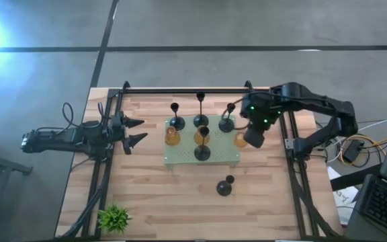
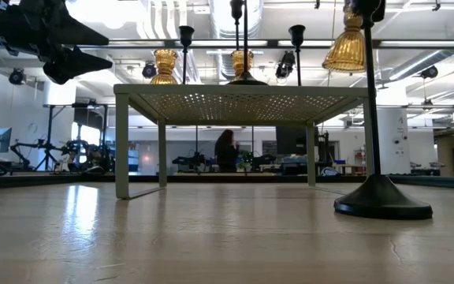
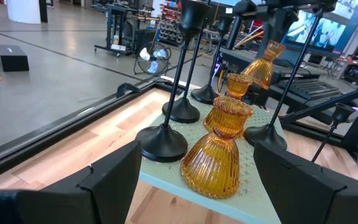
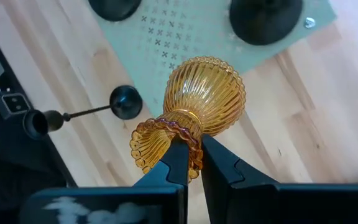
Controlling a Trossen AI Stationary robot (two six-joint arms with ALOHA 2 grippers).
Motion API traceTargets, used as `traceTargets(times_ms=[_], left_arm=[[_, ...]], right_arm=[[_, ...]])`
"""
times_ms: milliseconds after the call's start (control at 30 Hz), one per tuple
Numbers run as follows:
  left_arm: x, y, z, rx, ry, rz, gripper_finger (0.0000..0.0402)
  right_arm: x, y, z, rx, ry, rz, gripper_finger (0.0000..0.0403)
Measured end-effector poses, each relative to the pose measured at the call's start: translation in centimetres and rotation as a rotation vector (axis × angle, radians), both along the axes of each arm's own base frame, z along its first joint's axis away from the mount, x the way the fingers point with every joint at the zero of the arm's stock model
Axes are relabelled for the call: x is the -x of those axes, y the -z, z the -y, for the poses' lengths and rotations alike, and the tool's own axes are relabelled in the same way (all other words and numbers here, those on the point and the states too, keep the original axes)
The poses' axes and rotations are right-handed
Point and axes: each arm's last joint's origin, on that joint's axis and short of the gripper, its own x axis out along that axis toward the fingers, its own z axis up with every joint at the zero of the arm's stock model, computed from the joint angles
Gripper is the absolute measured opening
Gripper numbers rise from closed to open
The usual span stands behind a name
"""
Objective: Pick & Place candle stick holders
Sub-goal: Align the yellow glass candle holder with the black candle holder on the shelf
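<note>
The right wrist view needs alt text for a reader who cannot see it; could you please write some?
The right gripper is shut on the rim of an amber candle holder, held above the wooden table. Below lie the pale green perforated stand and a black candle holder.

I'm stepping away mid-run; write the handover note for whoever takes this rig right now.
Right gripper: shut on the rim of one ribbed amber glass candle holder, lifted above the right edge of the pale green perforated stand.
Left gripper: open, empty, waiting left of the stand.
On the stand: two other amber glass holders and four black thin-stemmed holders, e.g..
Off the stand: one black holder on the wooden table, nearer the front.
Destination isn't evident; seven holders stay untouched, one is in hand.
</note>
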Motion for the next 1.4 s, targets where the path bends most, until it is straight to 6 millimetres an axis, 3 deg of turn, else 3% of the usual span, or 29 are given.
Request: traceTargets(times_ms=[400,700,1000,1400], left_arm=[[0.0,0.0,0.0,0.0,0.001,0.0,0.0314],[0.0,0.0,0.0,0.0,0.001,-0.001,0.0314],[0.0,0.0,0.0,0.0,0.001,-0.001,0.0314],[0.0,0.0,0.0,0.0,0.001,-0.001,0.0314]], right_arm=[[-2.4,2.0,2.3,-0.034,-0.055,-0.058,0.0013],[-4.3,3.5,2.8,-0.076,-0.105,-0.08,0.0013],[-5.1,4.3,3.4,-0.083,-0.104,-0.1,0.0013],[-5.1,3.9,3.2,-0.106,-0.131,-0.046,0.0013]])
